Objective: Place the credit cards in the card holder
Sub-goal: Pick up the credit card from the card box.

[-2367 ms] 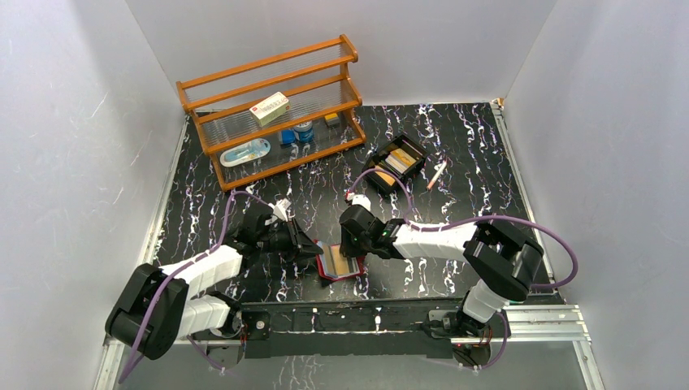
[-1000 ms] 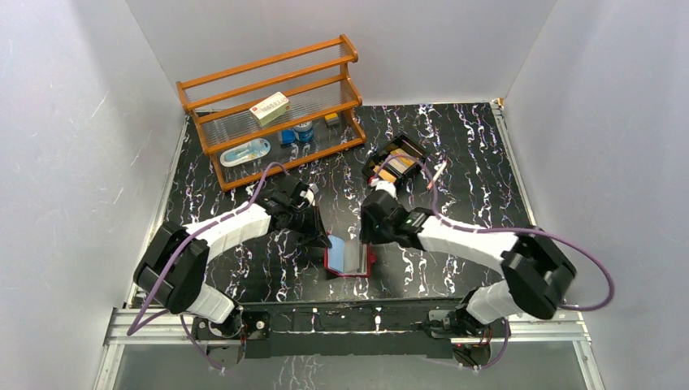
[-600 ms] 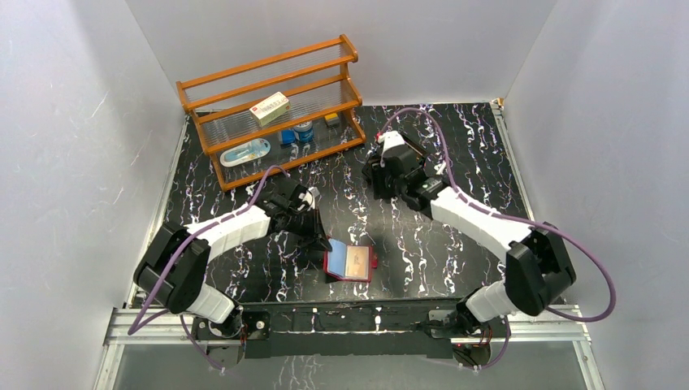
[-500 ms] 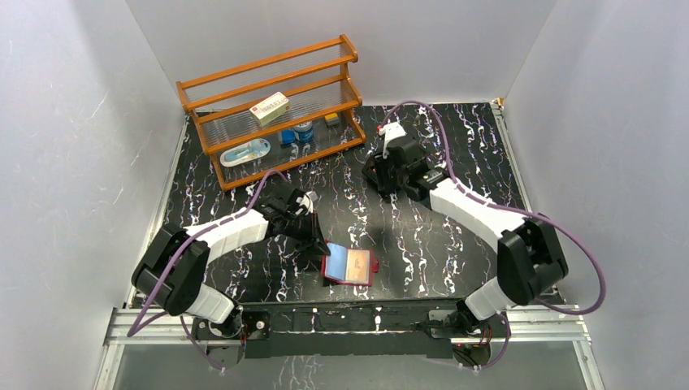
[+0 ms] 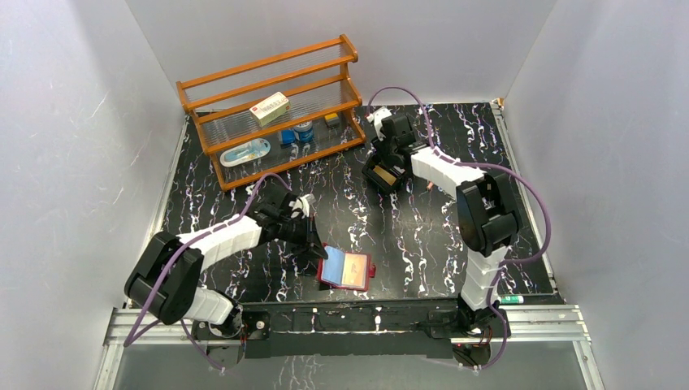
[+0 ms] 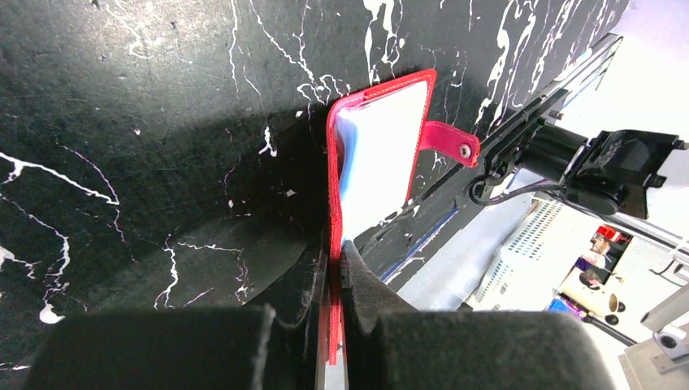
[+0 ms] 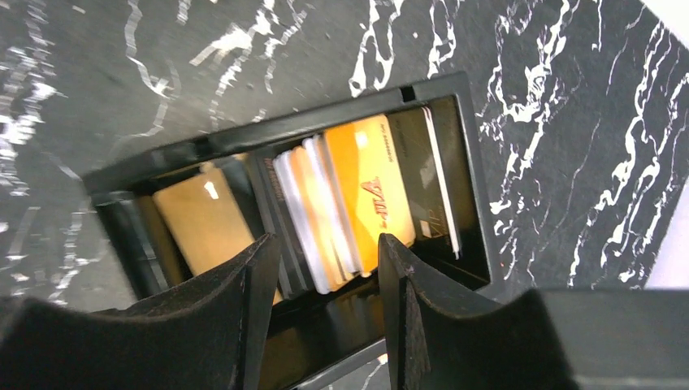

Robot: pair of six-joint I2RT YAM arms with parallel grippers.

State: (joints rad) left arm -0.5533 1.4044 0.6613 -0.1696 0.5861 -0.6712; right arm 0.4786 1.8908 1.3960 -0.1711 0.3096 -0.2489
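Observation:
The red card holder [image 5: 346, 270] lies open at the table's near middle, its inside pocket showing pale blue and orange. My left gripper [image 5: 317, 248] is shut on its left edge; the left wrist view shows the red flap [image 6: 335, 268] pinched between the pads, with the snap tab [image 6: 449, 142] beyond. The credit cards [image 7: 349, 203], white, orange and gold, stand in the black tray [image 7: 463, 146] at the back middle [image 5: 384, 176]. A gold card [image 7: 203, 223] fills the tray's other compartment. My right gripper [image 7: 329, 260] is open and empty, just above the stacked cards.
A wooden two-tier shelf [image 5: 272, 110] stands at the back left with a cream box [image 5: 269, 107] and small items on it. A pen [image 5: 430, 184] lies beside the tray, partly under the right arm. White walls close in three sides.
My right arm left the card holder and swung back to the black tray. My left gripper stayed on the holder's left edge, and the holder now lies more open.

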